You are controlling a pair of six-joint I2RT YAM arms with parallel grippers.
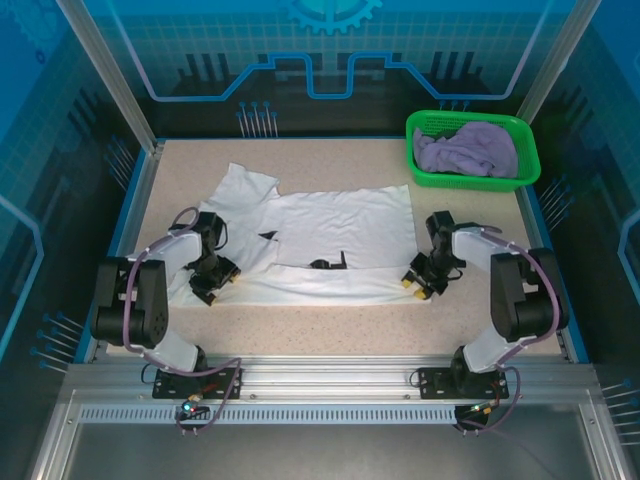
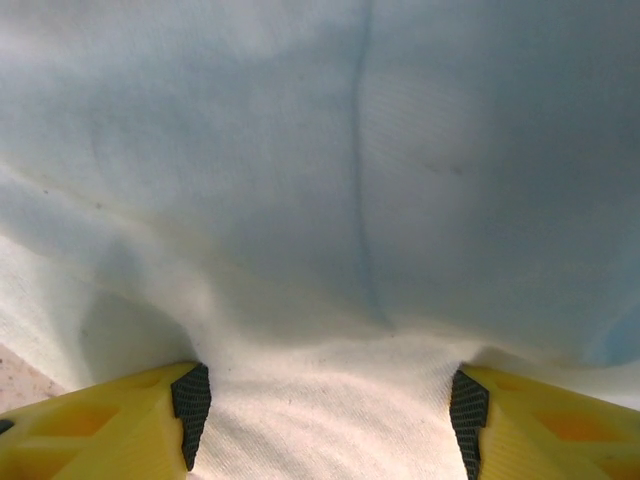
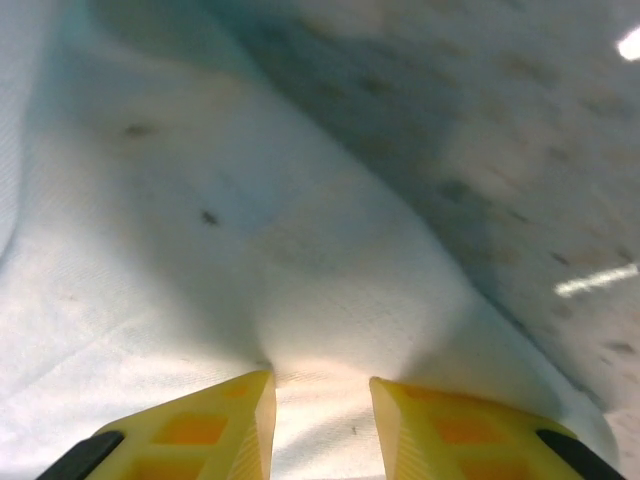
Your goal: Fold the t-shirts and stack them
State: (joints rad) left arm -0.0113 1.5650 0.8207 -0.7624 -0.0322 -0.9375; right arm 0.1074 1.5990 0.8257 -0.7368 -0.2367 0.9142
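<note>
White shirt (image 1: 340, 240) lies spread; left gripper (image 1: 214, 284) sits spread-fingered on its hem, right gripper (image 1: 419, 284) sits part open at its corner.

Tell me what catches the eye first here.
A white t-shirt with small black prints lies spread across the middle of the table, with the left gripper and right gripper down at its near edge. The left jaws stand wide over the cloth; the right jaws are part open over it. At the far right corner, a lavender t-shirt sits bunched in a green basket.
</note>
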